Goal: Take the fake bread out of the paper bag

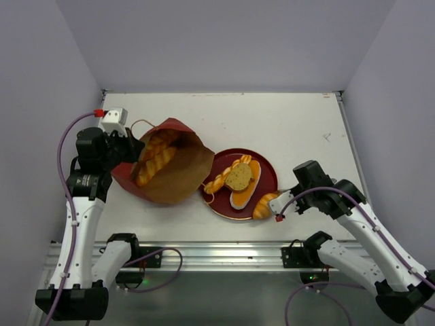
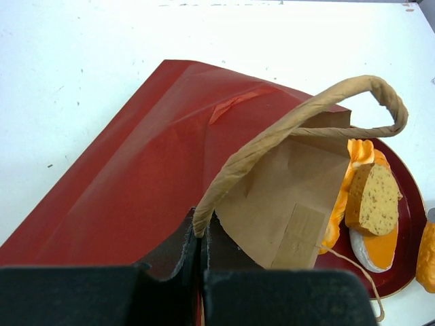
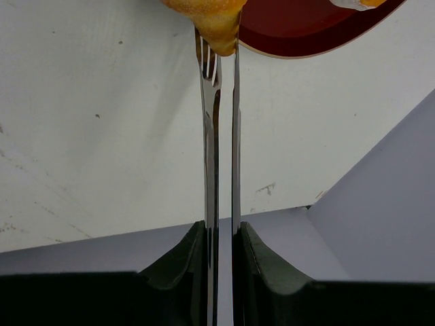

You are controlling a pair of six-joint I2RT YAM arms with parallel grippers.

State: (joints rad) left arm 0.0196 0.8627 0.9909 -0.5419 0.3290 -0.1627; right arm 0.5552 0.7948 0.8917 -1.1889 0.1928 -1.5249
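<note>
Right wrist view: right gripper (image 3: 220, 238) pinched narrow on metal tongs (image 3: 211, 149), their tips nipping a fake bread piece (image 3: 215, 20) at the red plate (image 3: 306, 30) rim. Farther out, left gripper (image 2: 202, 234) clamps tight on the cord handle (image 2: 285, 132) of the paper bag (image 1: 180, 173), which lies open with two long loaves (image 1: 155, 159) inside.

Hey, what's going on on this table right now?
The left pincer is shut on the tan cord handle of the dark-red paper bag, which lies on its side with two long golden loaves inside. The right pincer holds metal tongs that pinch a small golden bread piece at the edge of the round dark-red plate, where three other toy breads sit.
</note>
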